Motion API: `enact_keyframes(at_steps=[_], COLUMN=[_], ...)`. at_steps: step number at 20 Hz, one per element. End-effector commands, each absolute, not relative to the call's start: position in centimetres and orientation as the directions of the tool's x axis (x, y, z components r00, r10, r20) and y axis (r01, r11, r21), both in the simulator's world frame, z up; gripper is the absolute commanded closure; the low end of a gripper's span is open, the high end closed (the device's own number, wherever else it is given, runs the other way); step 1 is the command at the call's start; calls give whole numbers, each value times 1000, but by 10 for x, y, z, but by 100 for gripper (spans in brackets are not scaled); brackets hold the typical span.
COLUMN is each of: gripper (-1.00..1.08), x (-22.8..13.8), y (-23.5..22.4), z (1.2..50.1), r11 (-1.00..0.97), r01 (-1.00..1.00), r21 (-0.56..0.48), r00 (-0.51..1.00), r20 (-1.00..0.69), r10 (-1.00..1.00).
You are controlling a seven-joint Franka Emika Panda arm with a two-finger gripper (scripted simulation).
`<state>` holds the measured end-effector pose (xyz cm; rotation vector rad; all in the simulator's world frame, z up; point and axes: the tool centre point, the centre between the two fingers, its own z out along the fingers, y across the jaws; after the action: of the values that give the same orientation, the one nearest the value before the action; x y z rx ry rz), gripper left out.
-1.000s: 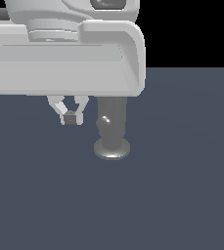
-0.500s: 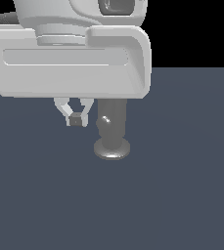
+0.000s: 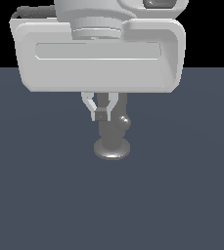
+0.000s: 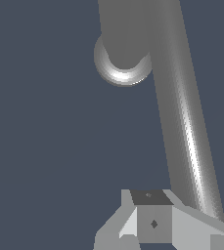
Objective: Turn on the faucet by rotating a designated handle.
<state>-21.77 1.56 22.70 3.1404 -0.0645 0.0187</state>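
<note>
The faucet [image 3: 111, 131] is a dull grey upright cylinder on a flared round base [image 3: 112, 149], in the middle of the exterior view. The handle shows end-on there as a rounded tip [image 3: 124, 122] on the cylinder's right side. In the wrist view the faucet [image 4: 125, 39] is seen from above, and the handle [image 4: 184, 122] is a long grey rod running from it toward my fingers. My gripper [image 3: 100, 115] is shut and holds nothing. It hangs in front of the cylinder. In the wrist view the gripper [image 4: 152, 222] sits right beside the rod's end; contact is unclear.
My large pale grey hand body [image 3: 99, 56] fills the upper part of the exterior view and hides the faucet's top. The faucet stands on a flat dark blue-grey floor [image 3: 182, 195].
My gripper has moved to the exterior view's right, from beside the faucet to in front of it. The handle tip has swung from the cylinder's left side to its right.
</note>
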Motion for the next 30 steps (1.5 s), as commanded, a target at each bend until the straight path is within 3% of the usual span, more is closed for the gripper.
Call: enact_keyframes(at_steps=[1,23,30], gripper=[108,108,108], x=[-217,-205,-179], y=[-4,-104,-104], z=[220,220,236], r11=[-998,-998,-999], r01=[-59,-59,-35], r21=[0,0,9], r00=[998,998,999], r20=[0,0,41], r10=[-59,-59,-34])
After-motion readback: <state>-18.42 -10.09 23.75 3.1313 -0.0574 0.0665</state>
